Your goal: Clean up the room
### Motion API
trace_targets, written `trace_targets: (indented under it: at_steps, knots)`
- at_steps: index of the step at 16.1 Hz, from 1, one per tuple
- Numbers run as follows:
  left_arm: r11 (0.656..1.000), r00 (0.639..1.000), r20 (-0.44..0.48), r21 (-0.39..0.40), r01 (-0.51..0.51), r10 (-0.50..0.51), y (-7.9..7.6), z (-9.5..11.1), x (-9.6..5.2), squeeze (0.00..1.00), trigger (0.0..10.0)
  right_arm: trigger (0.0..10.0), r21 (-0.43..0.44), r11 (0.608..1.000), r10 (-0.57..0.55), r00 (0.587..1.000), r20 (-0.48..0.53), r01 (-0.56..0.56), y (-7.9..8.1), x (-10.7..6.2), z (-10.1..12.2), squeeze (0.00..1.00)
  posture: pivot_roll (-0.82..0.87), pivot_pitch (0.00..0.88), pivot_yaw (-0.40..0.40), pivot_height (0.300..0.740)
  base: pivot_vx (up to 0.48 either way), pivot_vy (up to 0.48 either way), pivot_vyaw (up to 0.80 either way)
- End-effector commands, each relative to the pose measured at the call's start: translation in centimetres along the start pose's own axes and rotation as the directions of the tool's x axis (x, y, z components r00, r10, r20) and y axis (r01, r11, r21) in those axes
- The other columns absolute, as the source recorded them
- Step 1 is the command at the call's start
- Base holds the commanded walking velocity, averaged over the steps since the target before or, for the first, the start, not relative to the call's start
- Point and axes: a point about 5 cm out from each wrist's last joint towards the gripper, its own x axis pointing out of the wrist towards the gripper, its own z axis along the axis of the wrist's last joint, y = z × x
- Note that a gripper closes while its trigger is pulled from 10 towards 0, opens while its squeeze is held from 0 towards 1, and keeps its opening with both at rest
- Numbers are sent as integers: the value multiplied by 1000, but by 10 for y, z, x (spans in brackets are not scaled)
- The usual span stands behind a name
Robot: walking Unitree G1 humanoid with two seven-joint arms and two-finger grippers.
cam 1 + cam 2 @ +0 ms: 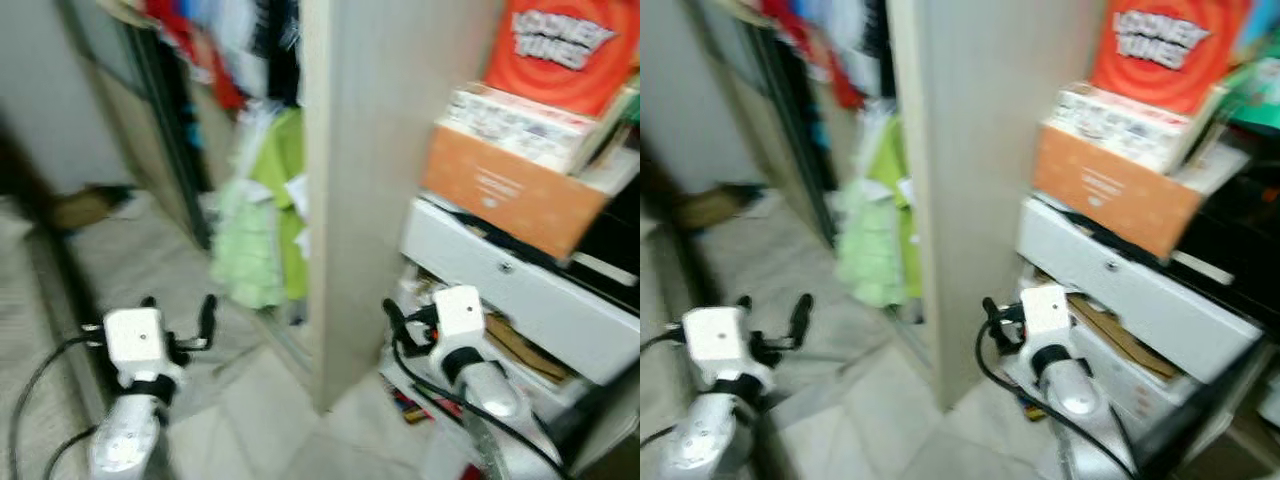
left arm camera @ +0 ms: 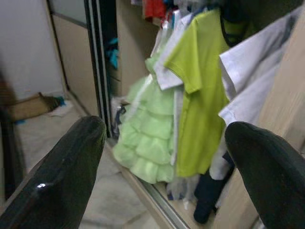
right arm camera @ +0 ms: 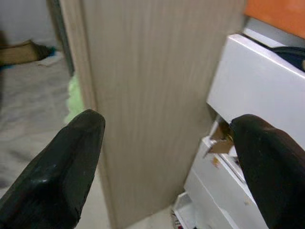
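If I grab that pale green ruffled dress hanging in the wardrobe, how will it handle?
The dress is probably floppy and light: its thin tiered ruffles drape loosely. It hangs among other clothes, so a pull may swing it or drag its neighbours. The left gripper is open and faces it.

One orange box [image 1: 508, 192]; one red box [image 1: 562, 48]; two green garments [image 2: 162, 129].

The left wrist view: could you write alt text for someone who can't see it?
Two open black fingers of the left gripper frame an open wardrobe, where a lime green T-shirt hangs beside a pale green ruffled dress and white garments. Pale floor lies beyond.
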Motion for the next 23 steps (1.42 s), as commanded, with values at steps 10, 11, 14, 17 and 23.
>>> trace_targets:
  at_steps: [10,11,14,17,23]
  knots:
    - [999,999,3,32,-36,36,2,-1,6,0,10000,10000,4,1000,18,1000,13,-18,2,8,4,0,-52,0,-36,740,0,0,800]
    - [999,999,1,28,-44,44,2,-1,6,0,10000,10000,5,1000,19,1000,13,-19,2,8,4,0,-50,0,-36,740,0,0,800]
    - [998,999,0,25,-50,50,3,-1,6,0,10000,10000,10,1000,20,1000,13,-20,3,9,4,0,-51,0,-34,740,0,0,800]
    - [998,999,-3,26,-53,53,3,-2,7,0,10000,10000,27,999,19,999,33,-20,3,9,5,0,-51,0,-31,740,0,0,754]
    - [998,998,-13,33,-53,54,5,-2,6,0,10000,10000,79,997,9,998,62,-14,3,9,8,0,-50,0,-24,740,0,0,0]
